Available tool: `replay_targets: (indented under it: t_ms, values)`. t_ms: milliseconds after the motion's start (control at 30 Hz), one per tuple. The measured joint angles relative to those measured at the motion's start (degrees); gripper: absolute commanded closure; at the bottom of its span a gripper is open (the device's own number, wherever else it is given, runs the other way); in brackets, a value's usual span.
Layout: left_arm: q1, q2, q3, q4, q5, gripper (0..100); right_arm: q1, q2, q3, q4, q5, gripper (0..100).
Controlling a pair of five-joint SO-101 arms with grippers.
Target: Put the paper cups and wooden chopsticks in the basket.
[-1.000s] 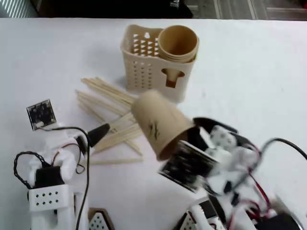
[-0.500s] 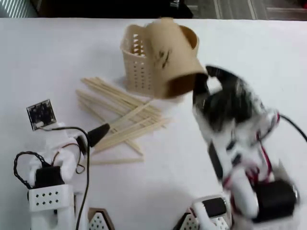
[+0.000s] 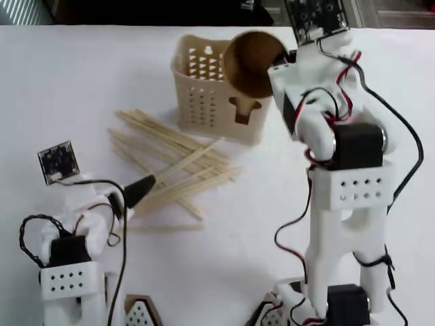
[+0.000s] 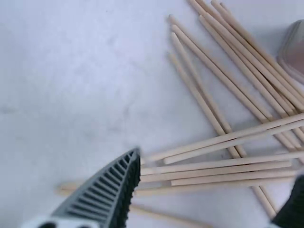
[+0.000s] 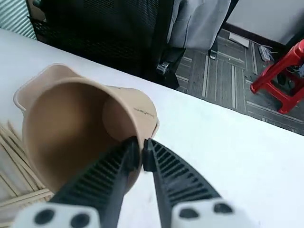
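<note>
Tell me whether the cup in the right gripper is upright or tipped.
Tipped. The brown paper cup, pinched at its rim by the right gripper, has its mouth turned sideways over the beige perforated basket.

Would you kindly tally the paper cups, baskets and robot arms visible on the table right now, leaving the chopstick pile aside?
Paper cup: 1, held tilted over the basket by the right gripper; any cups beneath it are hidden
Basket: 1
Robot arms: 2, left and right
Total: 4
</note>
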Motion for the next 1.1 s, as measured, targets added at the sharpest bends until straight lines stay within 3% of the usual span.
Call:
replay_targets:
  t_ms: [500, 800, 1100]
  values:
    - [0.0, 0.0, 0.0, 0.0, 0.0, 54, -0.7, 8.44, -5.71, 0.09, -2.11, 97.2]
    - [0.0, 0.0, 0.0, 0.0, 0.0, 54, -0.7, 9.76, -5.98, -3.25, -8.0, 80.6]
    - [0.0, 0.0, 0.0, 0.0, 0.0, 54, -1.23, 13.63, -5.98, -11.78, -11.34, 79.3]
